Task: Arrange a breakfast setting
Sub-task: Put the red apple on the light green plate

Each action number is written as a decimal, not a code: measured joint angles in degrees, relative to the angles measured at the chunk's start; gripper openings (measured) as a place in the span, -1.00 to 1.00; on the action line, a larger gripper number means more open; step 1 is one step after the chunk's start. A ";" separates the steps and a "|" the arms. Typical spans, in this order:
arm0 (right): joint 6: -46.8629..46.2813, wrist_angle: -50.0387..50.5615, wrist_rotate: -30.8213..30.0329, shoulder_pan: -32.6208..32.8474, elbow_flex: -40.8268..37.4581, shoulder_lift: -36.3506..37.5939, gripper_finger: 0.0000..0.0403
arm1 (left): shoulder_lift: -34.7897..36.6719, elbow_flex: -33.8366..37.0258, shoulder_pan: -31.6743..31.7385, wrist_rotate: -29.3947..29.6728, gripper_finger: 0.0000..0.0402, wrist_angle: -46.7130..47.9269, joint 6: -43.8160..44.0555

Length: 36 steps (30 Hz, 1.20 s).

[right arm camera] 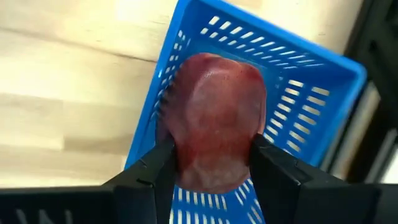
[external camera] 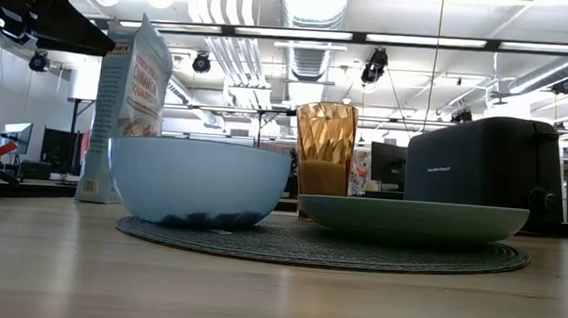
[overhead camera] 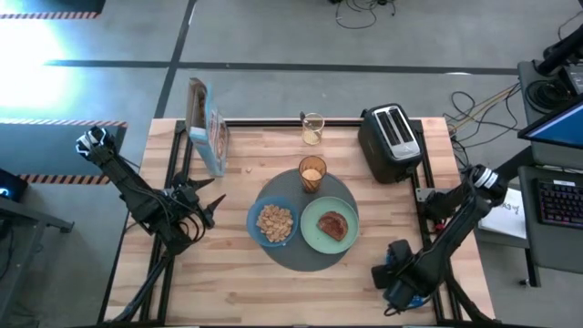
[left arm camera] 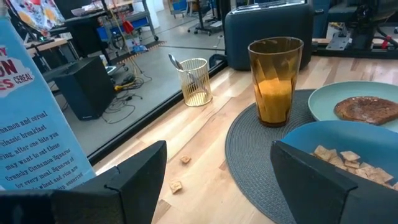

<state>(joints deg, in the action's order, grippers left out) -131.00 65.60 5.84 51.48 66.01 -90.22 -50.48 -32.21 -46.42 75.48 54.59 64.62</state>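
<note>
Gripping a red rounded object (right arm camera: 214, 121) between both fingers, the right gripper (right arm camera: 214, 168) sits over a blue slotted basket (right arm camera: 298, 68) at the table's near right corner. The left gripper (left arm camera: 217, 180) waits with jaws spread and empty, just beside the mat (overhead camera: 282, 255). On that mat: bowl (overhead camera: 272, 221), plate (overhead camera: 329, 225), glass of orange drink (overhead camera: 312, 173).
</note>
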 joint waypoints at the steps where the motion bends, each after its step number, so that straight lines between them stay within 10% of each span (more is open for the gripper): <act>1: 0.72 1.04 -0.02 0.00 0.66 0.60 -0.22 | 0.00 0.00 0.01 0.11 0.34 -0.07 0.00; 8: 4.44 5.96 -3.13 0.00 5.18 1.93 -0.22 | -0.22 0.00 0.03 0.11 0.34 -0.53 -0.02; 19: 11.14 14.04 -33.94 -5.08 11.29 2.37 -0.22 | -0.33 0.02 0.03 0.20 0.34 -1.05 -0.02; 31: 41.64 -3.32 -49.96 -23.34 9.78 2.35 -0.20 | -0.33 0.02 0.03 0.22 0.34 -1.68 -0.20; 36: 58.04 -20.68 -47.04 -28.05 7.98 2.20 -0.20 | -0.33 0.02 0.03 0.18 0.34 -1.97 -0.22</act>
<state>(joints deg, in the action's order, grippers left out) -72.96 44.92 -41.19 23.43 74.00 -88.03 -50.81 -32.18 -46.39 75.66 52.62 64.40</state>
